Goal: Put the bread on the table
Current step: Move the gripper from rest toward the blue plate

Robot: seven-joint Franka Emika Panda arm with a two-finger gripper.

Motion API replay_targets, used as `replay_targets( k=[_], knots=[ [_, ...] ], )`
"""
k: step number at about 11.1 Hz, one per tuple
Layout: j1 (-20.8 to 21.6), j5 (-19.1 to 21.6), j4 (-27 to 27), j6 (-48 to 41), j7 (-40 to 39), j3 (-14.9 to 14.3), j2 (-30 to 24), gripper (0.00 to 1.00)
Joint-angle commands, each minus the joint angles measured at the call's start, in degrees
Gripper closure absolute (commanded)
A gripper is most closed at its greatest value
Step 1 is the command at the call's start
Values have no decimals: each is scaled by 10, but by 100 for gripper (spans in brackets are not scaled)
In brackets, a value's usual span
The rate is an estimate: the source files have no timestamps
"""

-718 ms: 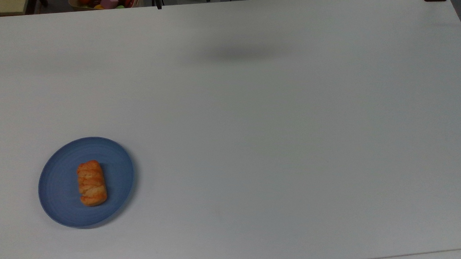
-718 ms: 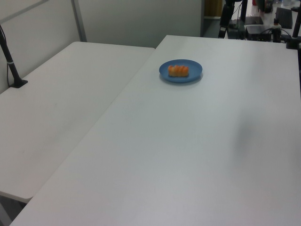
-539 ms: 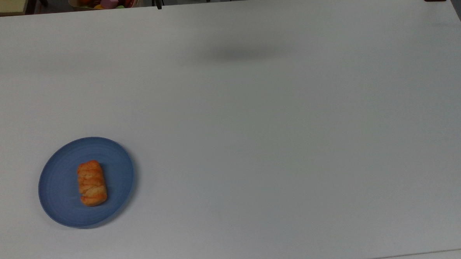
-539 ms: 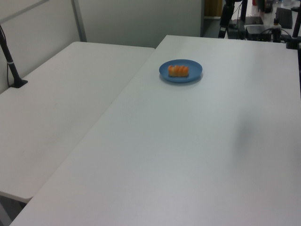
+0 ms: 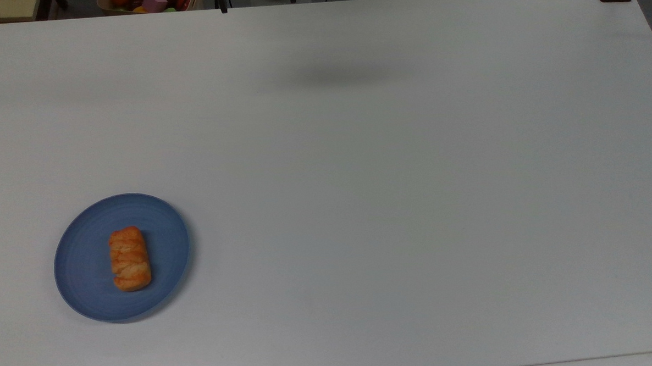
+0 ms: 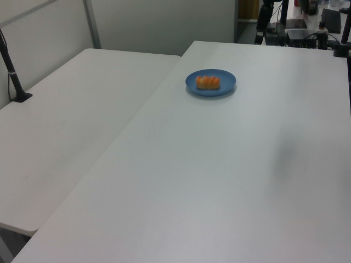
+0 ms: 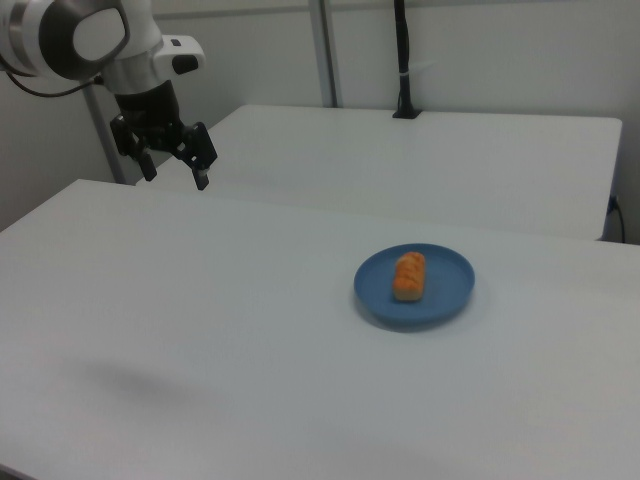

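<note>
Top view: bread (image 5: pixel 130 258) sits centred on blue plate (image 5: pixel 77 271), bench (image 5: pixel 387 202) bare around it.
Left view: same, untouched.
Right view: tool (image 7: pixel 174 164) hangs high, fingers apart, well away from bread. Risk: off-centre pinch drags plate.

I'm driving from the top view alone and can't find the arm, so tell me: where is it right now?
Observer: The arm hangs high at the right view's upper left, well apart from the blue plate that holds the bread.
Operator: Are the jaws holding anything?
Observer: No, the jaws are open and empty, pointing down toward the table.
</note>
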Motion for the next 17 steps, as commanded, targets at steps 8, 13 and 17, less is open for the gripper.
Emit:
replay_targets(
  k=[8,13,17],
  knots=[
    [0,-11,60,-11,-33,-5,90,0],
    [-62,-6,199,-19,-86,-11,188,0],
    [-125,56,204,127,-158,-11,235,0]
  ],
)
